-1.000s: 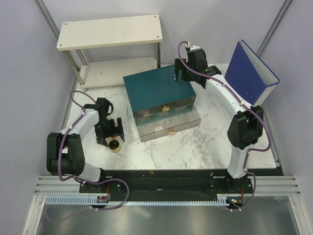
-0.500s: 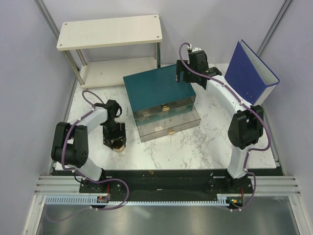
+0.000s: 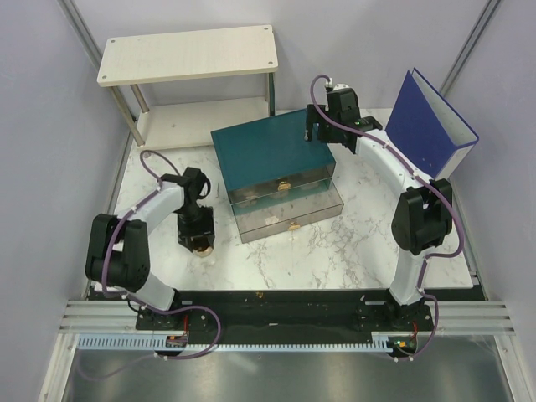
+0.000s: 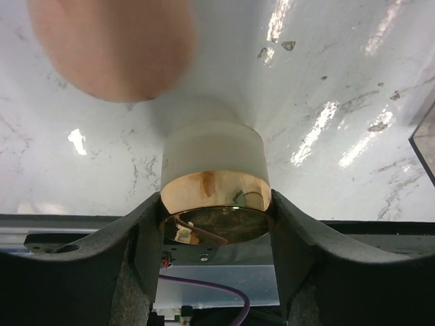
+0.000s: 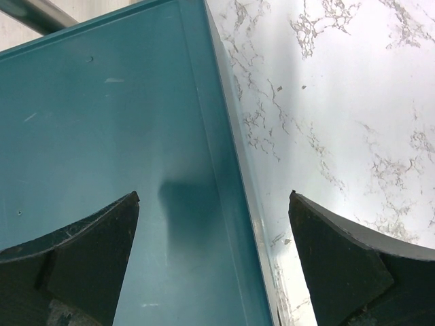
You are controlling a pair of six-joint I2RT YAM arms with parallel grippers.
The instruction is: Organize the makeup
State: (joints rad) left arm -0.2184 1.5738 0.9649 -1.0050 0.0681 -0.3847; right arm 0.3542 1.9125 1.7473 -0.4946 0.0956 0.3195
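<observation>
Jaws of my left gripper (image 3: 199, 237) clamp the gold-rimmed pot (image 4: 214, 159) by its rim near the front-left corner of the surface (image 3: 335, 251), and I judge it light, rigid and slick, so it needs a square hold across the band, while those on the right gripper (image 5: 214, 204) gape wide over the teal drawer box (image 5: 102, 136).

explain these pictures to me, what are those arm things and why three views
These are two robot arms bolted to a white marble table. The wide picture is from a camera above and behind them; the other two are from small cameras on each wrist. On the table stand a teal drawer box with its lower drawer pulled out, a pale wooden shelf and a blue ring binder. The left arm's fingers are closed on a round gold-rimmed pot; a blurred peach-pink disc lies beyond. The right arm's fingers hang open over the box's edge, holding nothing.
</observation>
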